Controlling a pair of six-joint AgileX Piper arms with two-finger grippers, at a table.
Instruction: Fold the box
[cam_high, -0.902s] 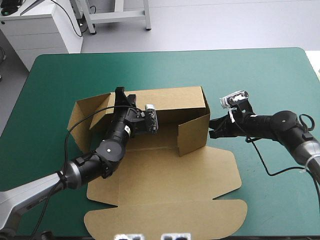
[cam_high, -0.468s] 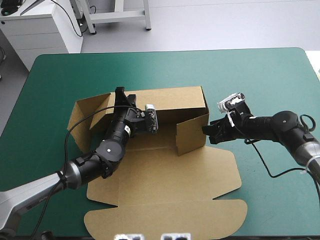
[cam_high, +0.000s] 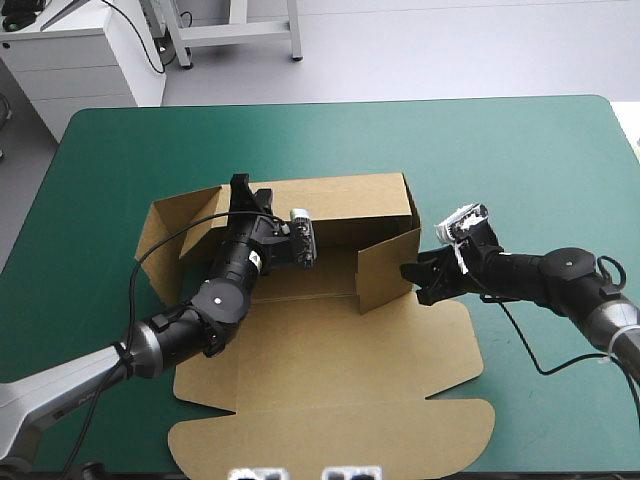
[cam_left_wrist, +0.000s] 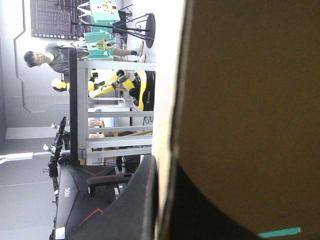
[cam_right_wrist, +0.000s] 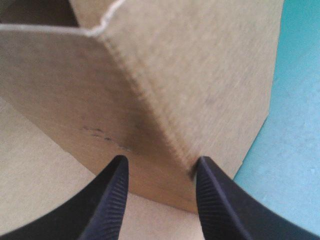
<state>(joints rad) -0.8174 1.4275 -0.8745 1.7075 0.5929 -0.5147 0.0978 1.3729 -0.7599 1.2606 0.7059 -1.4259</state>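
Wall-raising step: left tool (cam_high: 243, 193) clenched on box (cam_high: 330, 350) back wall; right tool (cam_right_wrist: 160, 170) released, astride right wall's front corner. Next: nip corner, tuck flap inward

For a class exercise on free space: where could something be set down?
Free: the teal-green cover beyond the box to the far edge, and the near right corner. Crowded: mid-table, around the box, left hand and right hand.
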